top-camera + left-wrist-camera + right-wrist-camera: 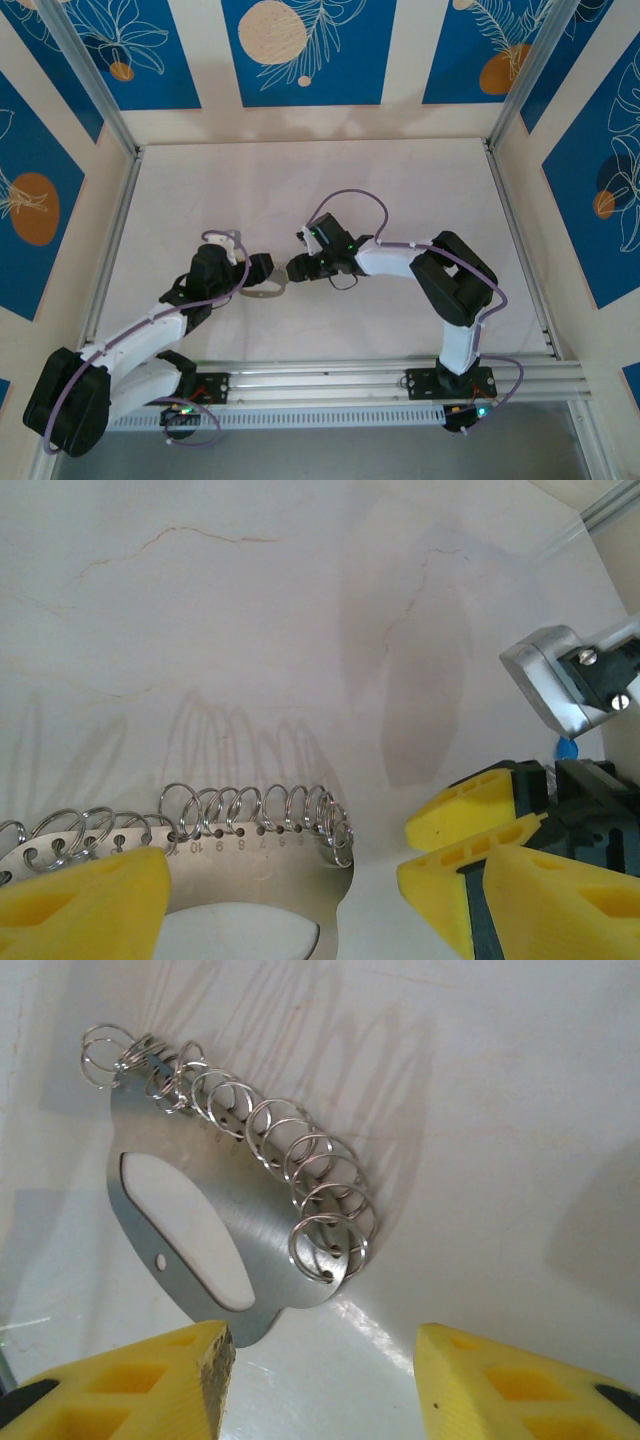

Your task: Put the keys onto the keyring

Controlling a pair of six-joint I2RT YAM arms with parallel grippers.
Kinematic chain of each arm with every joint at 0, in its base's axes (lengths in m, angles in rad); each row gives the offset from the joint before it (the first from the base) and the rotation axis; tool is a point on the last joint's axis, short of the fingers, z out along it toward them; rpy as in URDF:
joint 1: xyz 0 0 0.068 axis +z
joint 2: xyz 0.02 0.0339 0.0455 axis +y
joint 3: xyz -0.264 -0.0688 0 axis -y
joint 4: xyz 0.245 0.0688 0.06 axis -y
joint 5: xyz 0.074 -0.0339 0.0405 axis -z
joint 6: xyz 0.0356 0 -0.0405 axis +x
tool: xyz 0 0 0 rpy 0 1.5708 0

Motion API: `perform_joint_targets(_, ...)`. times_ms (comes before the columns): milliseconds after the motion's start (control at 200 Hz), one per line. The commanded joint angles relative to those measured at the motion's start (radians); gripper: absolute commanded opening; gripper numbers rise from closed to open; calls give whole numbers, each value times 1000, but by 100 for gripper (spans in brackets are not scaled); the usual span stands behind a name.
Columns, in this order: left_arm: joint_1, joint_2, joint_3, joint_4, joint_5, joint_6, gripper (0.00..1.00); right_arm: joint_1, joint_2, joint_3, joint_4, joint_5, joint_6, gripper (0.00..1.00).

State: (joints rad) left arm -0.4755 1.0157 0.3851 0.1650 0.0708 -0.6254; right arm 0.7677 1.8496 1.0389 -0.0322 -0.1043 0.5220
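The keyring is a flat brushed-metal plate with an oval cut-out and a row of numbered holes, each holding a small wire ring. It lies on the white table between the two arms. My left gripper is open over it; one yellow finger overlaps the plate and the other stands clear to its right. My right gripper is open with nothing between its fingers, just short of the plate's rounded end. A small bright blue patch behind the right gripper may be the keys' plastic head; the rest is hidden.
The two grippers face each other almost tip to tip at the table's middle. Metal rails run along the near edge and both sides. Blue-patterned walls enclose the table.
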Motion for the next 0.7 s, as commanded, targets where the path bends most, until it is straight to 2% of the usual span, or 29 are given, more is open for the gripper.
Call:
perform_joint_targets(0, -23, -5, 30, -39, 36, 41, 80, -19, -39, -8, -50, 34, -20, 52)
perform_joint_targets(140, -59, 29, 56, -73, 62, 59, 77, -55, -109, -64, -47, 31, 7, 53)
perform_joint_targets(340, -153, 142, 114, -98, 5, 11, 77, -83, -202, -148, -35, 38, 56, 58)
perform_joint_targets(510, -207, 265, 116, 39, 13, -124, 66, -91, -247, -188, -31, 46, 79, 61)
perform_joint_targets(695, -291, 348, 141, 110, -80, -242, 56, -107, -280, -227, -21, 48, 85, 61)
